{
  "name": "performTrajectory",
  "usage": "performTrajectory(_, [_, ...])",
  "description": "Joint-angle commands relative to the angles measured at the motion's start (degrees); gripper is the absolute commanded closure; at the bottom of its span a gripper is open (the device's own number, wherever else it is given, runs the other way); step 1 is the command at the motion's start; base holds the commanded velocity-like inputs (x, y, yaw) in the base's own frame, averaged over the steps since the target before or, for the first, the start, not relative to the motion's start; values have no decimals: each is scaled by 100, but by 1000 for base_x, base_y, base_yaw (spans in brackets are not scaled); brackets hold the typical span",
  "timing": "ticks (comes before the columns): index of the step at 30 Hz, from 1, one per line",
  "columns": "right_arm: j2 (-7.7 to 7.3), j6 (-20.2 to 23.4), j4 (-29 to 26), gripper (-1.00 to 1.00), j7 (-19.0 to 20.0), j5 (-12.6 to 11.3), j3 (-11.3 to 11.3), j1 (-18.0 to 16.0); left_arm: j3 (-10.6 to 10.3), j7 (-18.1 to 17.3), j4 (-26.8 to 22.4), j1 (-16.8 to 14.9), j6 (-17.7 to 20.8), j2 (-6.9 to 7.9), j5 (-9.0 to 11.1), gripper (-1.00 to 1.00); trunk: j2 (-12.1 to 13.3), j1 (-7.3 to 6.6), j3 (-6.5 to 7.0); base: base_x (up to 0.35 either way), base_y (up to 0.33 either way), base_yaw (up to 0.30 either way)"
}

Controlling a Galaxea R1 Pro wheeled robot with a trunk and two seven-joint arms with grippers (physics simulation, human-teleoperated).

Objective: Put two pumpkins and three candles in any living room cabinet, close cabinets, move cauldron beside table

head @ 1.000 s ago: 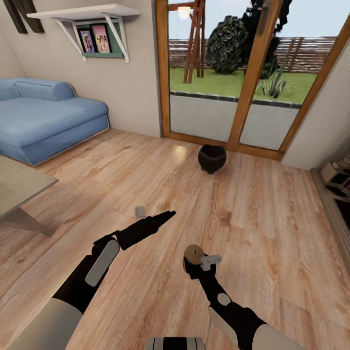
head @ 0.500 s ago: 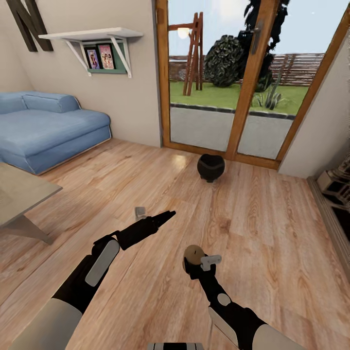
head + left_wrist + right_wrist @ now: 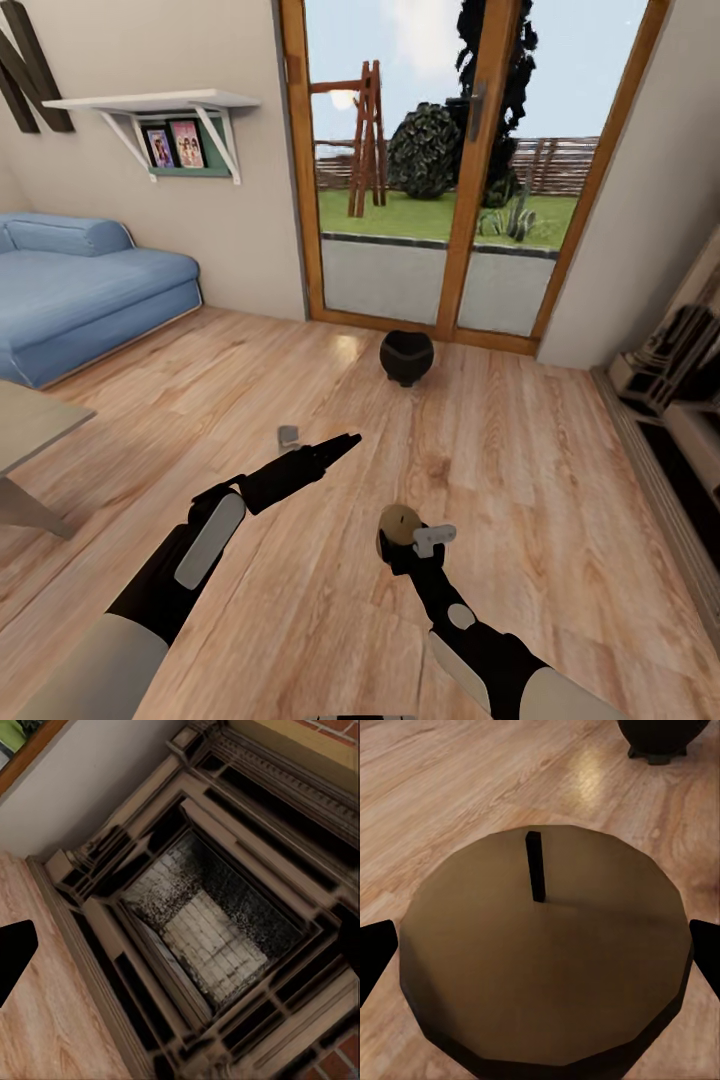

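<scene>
1. Right now the right pincer (image 3: 400,528) is clamped on a candle (image 3: 399,523), held above the wood floor (image 3: 520,470); in the right wrist view the candle (image 3: 544,945) sits between both finger tips, tan top and dark wick facing the camera.
2. Left pincer (image 3: 345,441) hangs over the floor, holding nothing; how far apart its jaws are, cannot tell from the head view. In the left wrist view one dark fingertip (image 3: 13,952) shows at each side with a wide gap between.
3. Cauldron (image 3: 406,356) stands on the floor just before the glass patio door (image 3: 430,170), well ahead of both arms; its base (image 3: 660,739) also shows in the right wrist view.
4. Coffee table surface (image 3: 30,425) corner sits at far left, well apart from the cauldron.
5. Blue sofa (image 3: 80,290) along the left wall, white shelf (image 3: 150,103) above it.
6. Carved fireplace (image 3: 210,915) faces the left wrist camera.
</scene>
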Motion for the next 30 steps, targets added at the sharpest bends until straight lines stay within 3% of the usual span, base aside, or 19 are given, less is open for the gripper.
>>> performTrajectory(1, [0, 0, 1, 100, -3, 1, 1, 0, -1, 0, 0, 1, 0, 0, -1, -100, 0, 0, 7, 0, 0, -208])
performTrajectory(11, [0, 0, 2, 100, -1, 1, -1, 0, 10, 6, 10, 4, 0, -10, 1, -100, 0, 0, 72, 0, 0, -209])
performTrajectory(25, [-2, 0, 11, 100, -3, 6, 6, 7, -7, 146, 35, 0, 8, -35, -2, -100, 19, -36, 459, 0, 0, -173])
performTrajectory(30, [20, 0, 65, 100, -7, 16, 14, 17, -10, 472, 28, 1, 9, -84, -16, -100, 92, -82, 564, 0, 0, -5])
